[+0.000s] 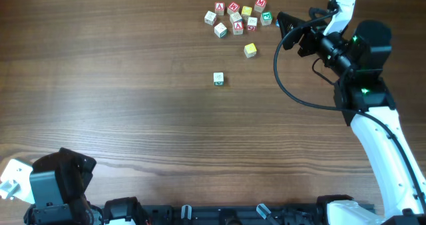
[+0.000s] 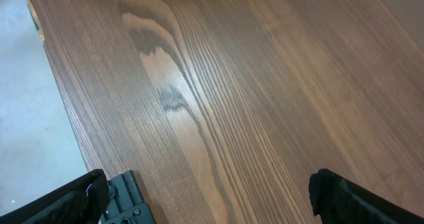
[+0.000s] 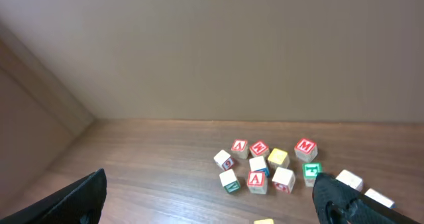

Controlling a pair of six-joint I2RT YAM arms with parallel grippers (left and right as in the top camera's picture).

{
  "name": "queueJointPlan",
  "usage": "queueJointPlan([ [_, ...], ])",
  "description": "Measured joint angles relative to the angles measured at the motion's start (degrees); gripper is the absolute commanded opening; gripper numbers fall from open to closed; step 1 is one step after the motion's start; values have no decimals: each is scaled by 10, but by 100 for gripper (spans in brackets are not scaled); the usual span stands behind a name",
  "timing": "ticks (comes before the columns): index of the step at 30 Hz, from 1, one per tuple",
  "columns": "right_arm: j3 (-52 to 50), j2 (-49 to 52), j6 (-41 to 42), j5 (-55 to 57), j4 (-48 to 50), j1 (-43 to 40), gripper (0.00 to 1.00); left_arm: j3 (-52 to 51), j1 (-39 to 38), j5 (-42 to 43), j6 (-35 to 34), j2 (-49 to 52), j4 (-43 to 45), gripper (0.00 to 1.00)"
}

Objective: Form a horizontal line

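1. Far left, at the near edge of the table (image 1: 120,105), the left gripper (image 2: 205,201) hangs over bare wood. Its fingers are spread as wide as they go and hold nothing. It looks parked there to keep out of the working area.
2. Near the middle, a white cube (image 1: 217,78) with a green mark stands alone, well apart from everything else. I take it as the start of the horizontal line, which is not formed yet: nothing touches this cube on either side.
3. Up and to the right, a yellow cube (image 1: 250,50) sits loose between the white cube and the pile, touching neither. It is probably the easiest next piece, with open wood all round it.
4. Beyond it, by the far edge, lies the cluster (image 1: 236,15) of red-, green- and blue-lettered cubes. A second yellow one (image 1: 247,10) is packed in among them, and its close neighbours would crowd any fingers coming down on it.
5. Rightmost, the right gripper (image 1: 289,28) points at the cluster from just beside it. Its fingers are fully apart and empty, which suggests it is lining up a pick. Its black cable (image 1: 279,78) loops out toward the loose yellow cube but does not touch it.
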Motion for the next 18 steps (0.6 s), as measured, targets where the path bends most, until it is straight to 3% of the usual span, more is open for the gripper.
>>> queueJointPlan([
  [6,4,75,58,0,-5,0,100,0,0,0,0,0,0,100],
  [12,110,147,52,0,-154,0,100,0,0,0,0,0,0,100],
  [18,125,149,38,-1,-123,4,99,0,0,0,0,0,0,100],
])
